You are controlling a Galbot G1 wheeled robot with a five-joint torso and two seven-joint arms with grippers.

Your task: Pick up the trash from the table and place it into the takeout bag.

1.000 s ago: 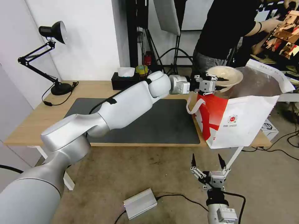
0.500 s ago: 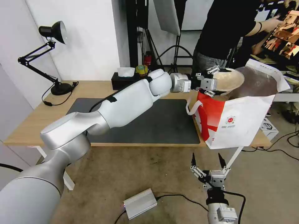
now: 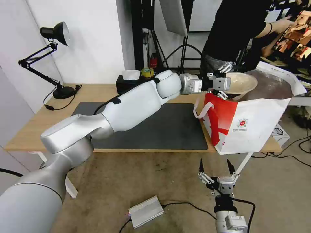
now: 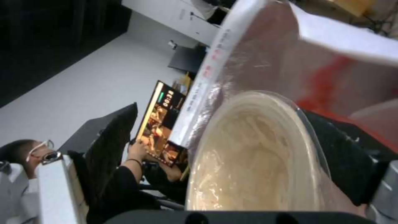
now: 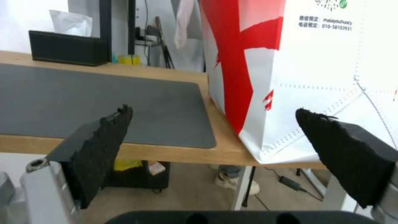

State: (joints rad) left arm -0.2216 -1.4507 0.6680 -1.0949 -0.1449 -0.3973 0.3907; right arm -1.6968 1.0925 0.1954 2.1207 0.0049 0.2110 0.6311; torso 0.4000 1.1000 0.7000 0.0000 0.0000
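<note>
Beige shallow bowl [image 3: 240, 83] released by opened left hand [image 3: 224, 81] over mouth of takeout bag [image 3: 249, 126] on worktop [image 3: 35, 126]; drop path straight down. Right hand [image 3: 215, 167] wide apart, parked below worktop edge.

Takeout bag [image 3: 249, 126] inside hidden by wall; beige bowl [image 4: 253, 161] cut off.

White walls, brownish floor [image 3: 136, 181] with cables and a silver box [image 3: 145, 212], black desk lamp [image 3: 53, 34], light stands [image 3: 181, 48] behind.
</note>
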